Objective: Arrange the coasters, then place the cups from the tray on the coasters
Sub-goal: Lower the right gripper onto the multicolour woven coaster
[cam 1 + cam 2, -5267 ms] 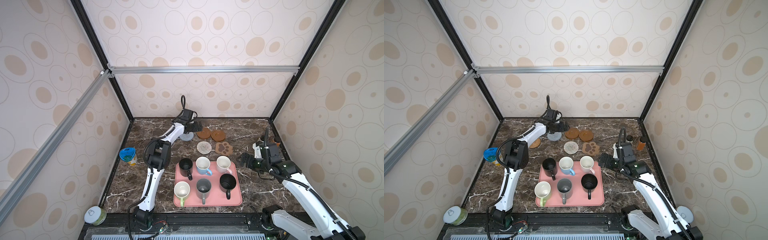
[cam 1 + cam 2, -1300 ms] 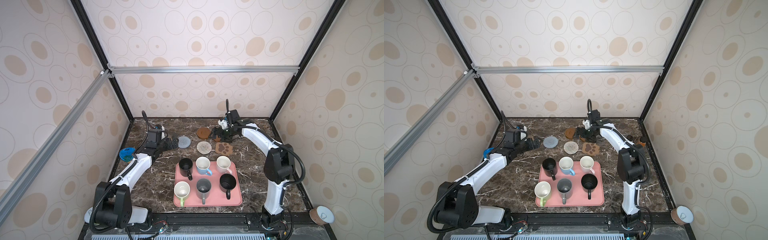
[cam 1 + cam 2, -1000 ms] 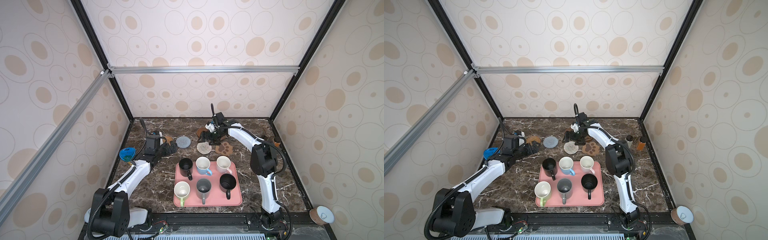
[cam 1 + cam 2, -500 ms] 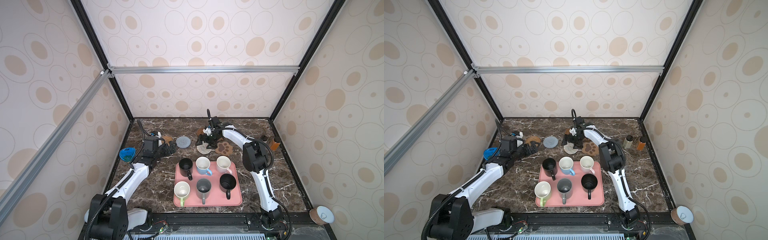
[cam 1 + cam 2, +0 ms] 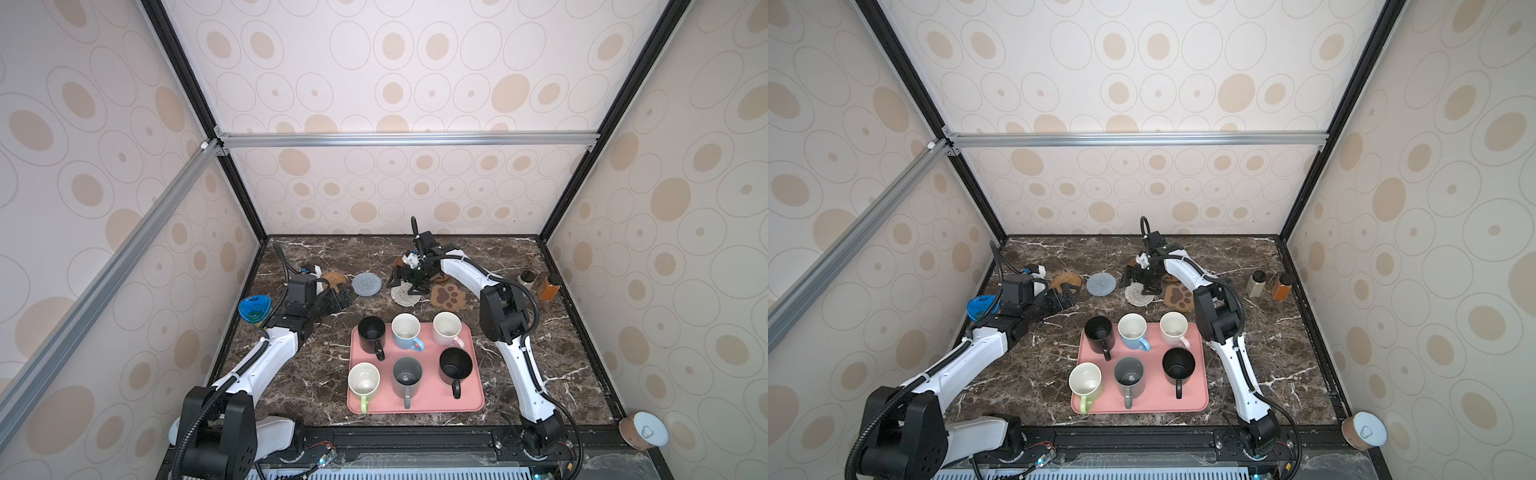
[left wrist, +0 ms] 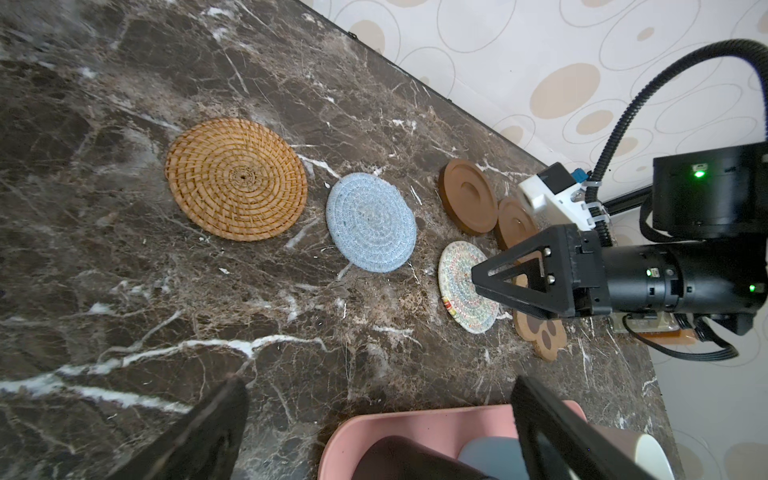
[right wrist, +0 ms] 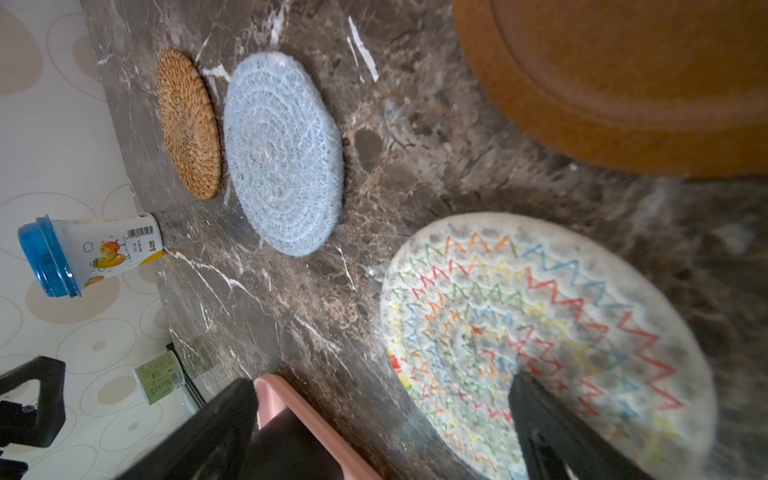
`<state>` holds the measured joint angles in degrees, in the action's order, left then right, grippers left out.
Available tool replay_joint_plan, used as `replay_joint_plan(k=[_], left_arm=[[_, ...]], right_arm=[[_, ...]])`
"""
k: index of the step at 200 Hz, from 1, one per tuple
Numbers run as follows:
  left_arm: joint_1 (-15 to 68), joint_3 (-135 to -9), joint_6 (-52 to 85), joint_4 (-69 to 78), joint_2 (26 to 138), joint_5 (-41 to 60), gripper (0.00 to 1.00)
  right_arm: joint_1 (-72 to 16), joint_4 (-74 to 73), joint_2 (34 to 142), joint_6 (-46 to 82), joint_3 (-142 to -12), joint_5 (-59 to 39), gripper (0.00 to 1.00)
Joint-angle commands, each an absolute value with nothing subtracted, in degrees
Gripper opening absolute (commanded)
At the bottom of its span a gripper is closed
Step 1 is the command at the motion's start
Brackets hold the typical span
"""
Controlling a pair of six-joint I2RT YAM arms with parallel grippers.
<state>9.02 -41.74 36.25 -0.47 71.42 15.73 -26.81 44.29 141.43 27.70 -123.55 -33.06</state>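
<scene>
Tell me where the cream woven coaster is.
In both top views the cream woven coaster lies mid-table just beyond the tray, between the blue-grey coaster and the paw-shaped coaster, with the open right gripper over it.

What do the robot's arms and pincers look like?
The left arm and right arm have white shells, chunky black joints and black ribbed cables. The left pincer and right pincer are black with pointy triangle fingers. Small green lights glow on the right arm.

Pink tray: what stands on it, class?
On the pink tray: black mug, light blue mug, pale pink mug, light green mug, grey mug, second black mug, all upright. Tray floor under them is covered.
</scene>
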Motion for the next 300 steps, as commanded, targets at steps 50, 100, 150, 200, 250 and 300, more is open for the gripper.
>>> replay_joint_plan(k=[50,100,150,200,250,300], left_arm=[[8.5,-41.4,37.4,0.5,71.5,16.6,1.0],[8.6,-40.5,37.6,0.4,70.6,16.4,1.0],[8.5,-39.7,38.0,0.4,69.8,16.4,1.0],[8.5,-39.4,38.2,0.2,68.9,16.3,1.0],[8.5,-39.3,38.3,0.2,68.7,16.2,1.0],[8.5,-39.2,38.5,0.2,68.6,16.2,1.0]], right_arm=[[-27.9,40.3,145.4,33.4,-123.5,-30.4,0.99],[-27.7,36.9,146.5,36.7,-125.0,-28.0,0.99],[-27.8,39.2,148.8,36.3,-129.2,-28.0,0.99],[-27.6,40.2,148.6,35.4,-129.4,-26.8,0.99],[-27.1,41.8,147.6,34.0,-129.2,-25.2,0.99],[-27.1,44.4,147.0,32.0,-128.9,-24.3,0.99]])
